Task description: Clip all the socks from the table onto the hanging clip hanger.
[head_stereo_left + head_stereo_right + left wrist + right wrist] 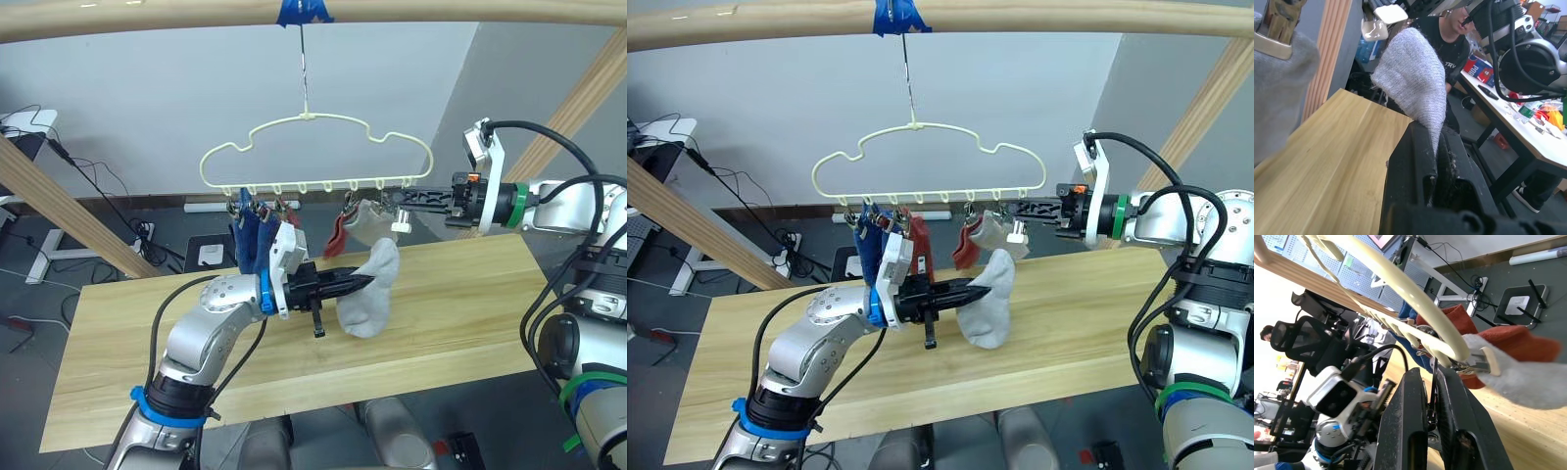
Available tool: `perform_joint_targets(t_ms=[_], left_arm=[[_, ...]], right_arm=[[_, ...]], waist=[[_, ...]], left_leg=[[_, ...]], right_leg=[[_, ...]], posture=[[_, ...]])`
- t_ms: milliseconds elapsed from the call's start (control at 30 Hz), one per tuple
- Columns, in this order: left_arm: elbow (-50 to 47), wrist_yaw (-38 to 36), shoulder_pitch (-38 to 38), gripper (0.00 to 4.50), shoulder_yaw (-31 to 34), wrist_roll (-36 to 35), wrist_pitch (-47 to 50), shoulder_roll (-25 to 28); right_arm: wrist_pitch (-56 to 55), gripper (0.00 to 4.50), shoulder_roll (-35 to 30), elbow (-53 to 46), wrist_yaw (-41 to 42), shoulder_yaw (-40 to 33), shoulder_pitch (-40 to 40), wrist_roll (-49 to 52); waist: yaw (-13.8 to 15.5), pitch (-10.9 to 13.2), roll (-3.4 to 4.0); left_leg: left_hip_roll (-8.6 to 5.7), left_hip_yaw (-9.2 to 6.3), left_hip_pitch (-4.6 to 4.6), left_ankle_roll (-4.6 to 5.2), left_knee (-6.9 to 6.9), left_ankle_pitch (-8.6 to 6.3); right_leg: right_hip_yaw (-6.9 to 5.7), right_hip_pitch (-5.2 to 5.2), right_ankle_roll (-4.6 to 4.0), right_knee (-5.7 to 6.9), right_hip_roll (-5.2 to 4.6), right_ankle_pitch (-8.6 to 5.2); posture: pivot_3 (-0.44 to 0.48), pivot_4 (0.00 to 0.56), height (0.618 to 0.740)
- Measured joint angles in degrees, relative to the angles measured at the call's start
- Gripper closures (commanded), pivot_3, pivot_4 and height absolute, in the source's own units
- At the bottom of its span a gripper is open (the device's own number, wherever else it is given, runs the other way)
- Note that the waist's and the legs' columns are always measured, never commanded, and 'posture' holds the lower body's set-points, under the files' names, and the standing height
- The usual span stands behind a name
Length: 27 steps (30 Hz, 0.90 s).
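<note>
The pale yellow clip hanger [313, 147] hangs by its hook from the top pole. Two royal blue socks [253, 240], rust red socks [336, 235] and one light grey sock [367, 225] hang from its clips. My left gripper [362, 281] is shut on a second light grey sock [370, 294], which it holds above the table [460, 313], just below the hanger's right half. The sock's toe end droops toward the tabletop. My right gripper [395, 201] reaches in from the right and is shut on the end clip [1471, 364] of the hanger.
A wooden pole [441, 12] runs across the top, with slanted poles at the left [59, 211] and right [578, 98]. Cables lie on the floor behind the table. A seated person [1449, 39] and a cluttered desk [1528, 122] lie beyond the table's end.
</note>
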Motion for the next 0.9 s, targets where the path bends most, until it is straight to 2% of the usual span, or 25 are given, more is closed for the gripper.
perform_joint_targets(t_ms=[300,767,900], left_arm=[[2.61,0.34,-2.26,4.48,-0.05,1.78,-1.57,-0.44],[3.4,-1.01,-1.01,4.48,-1.41,2.8,-2.58,0.11],[6.11,-0.82,-4.39,4.48,-1.2,3.02,-2.98,-0.88]], right_arm=[[-2.3,4.5,-0.9,-0.04,-6.35,2.36,1.69,8.53],[-12.06,4.5,-7.34,-0.9,-13.33,11.4,4.11,23.01],[-14.27,4.5,-8.72,-2.67,-14.16,13.75,5.2,25.62]], waist=[[0.03,0.0,0.0],[0.06,0.0,0.0],[0.08,0.0,0.0]], left_leg=[[0.01,0.01,-0.05,0.08,-0.02,-0.05],[0.02,0.03,-0.11,0.22,0.02,-0.13],[0.02,0.02,-0.12,0.22,0.06,-0.12]], right_leg=[[0.0,0.01,0.03,-0.15,0.0,0.02],[0.02,0.01,0.04,-0.24,0.0,0.03],[0.0,0.01,0.05,-0.23,0.0,0.04]], posture=[[-0.215,0.24,0.74],[-0.215,0.233,0.74],[-0.212,0.236,0.74]])
